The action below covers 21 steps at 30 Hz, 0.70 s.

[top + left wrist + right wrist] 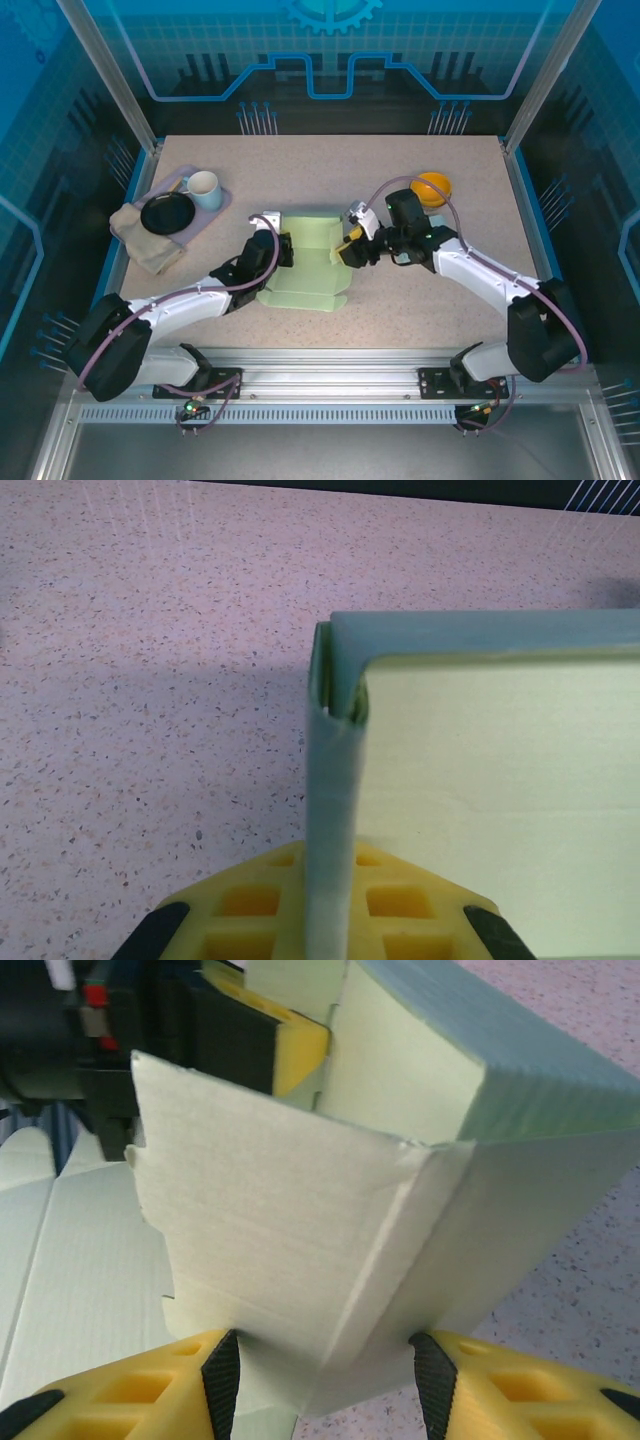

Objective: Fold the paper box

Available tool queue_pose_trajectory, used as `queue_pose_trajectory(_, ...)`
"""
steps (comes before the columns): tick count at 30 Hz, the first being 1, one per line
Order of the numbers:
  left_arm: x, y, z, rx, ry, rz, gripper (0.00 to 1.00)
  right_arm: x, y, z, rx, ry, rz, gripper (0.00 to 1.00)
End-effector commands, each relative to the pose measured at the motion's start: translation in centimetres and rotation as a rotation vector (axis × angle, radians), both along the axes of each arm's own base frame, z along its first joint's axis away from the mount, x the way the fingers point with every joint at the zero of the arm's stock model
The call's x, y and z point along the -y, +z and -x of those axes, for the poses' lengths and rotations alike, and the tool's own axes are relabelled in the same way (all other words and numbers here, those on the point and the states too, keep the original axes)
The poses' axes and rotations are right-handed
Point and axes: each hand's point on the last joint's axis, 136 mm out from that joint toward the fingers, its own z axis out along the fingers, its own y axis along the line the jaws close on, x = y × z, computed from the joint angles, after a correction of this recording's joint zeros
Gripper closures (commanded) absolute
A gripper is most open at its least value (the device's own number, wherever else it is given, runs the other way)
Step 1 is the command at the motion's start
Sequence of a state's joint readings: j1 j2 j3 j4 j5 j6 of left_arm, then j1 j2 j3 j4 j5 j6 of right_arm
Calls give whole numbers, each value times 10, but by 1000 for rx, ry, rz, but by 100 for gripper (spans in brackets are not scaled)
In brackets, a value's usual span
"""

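The pale green paper box (305, 265) lies half-formed in the middle of the table, its back and side walls raised and its front flap flat. My left gripper (285, 248) is at the box's left wall. In the left wrist view it (332, 880) is shut on that thin upright wall (335, 780). My right gripper (348, 252) is at the right wall. There its pads (222, 1380) stand open on both sides of a folded corner of the box (300, 1210). The left gripper's yellow finger (290, 1045) shows behind the flap.
At the far left a lilac tray (210, 215) carries a black plate (167, 213) and a pale mug (204, 188), with a beige cloth (145, 245) beside it. An orange bowl (432, 187) sits behind my right arm. Speckled tabletop (420, 310) surrounds the box.
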<state>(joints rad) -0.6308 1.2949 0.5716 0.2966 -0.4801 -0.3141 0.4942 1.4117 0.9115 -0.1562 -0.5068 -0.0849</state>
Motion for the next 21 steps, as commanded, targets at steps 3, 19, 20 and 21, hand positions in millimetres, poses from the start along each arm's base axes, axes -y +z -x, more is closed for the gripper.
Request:
queue_pose_trajectory(3, 15, 18, -1, 41, -61, 77, 100, -1, -1, -28, 26, -119, 50, 49)
queue_pose_trajectory(19, 9, 6, -3, -30, 21, 80, 100, -8, -4, -59, 163, -350, 265, 60)
queue_pose_trajectory(20, 9, 7, -3, -31, 33, 82, 100, -7, -4, -61, 185, -376, 291, 63)
queue_pose_trajectory(21, 7, 7, -3, -37, 52, 80, 100, -5, -4, -63, 201, -400, 312, 67)
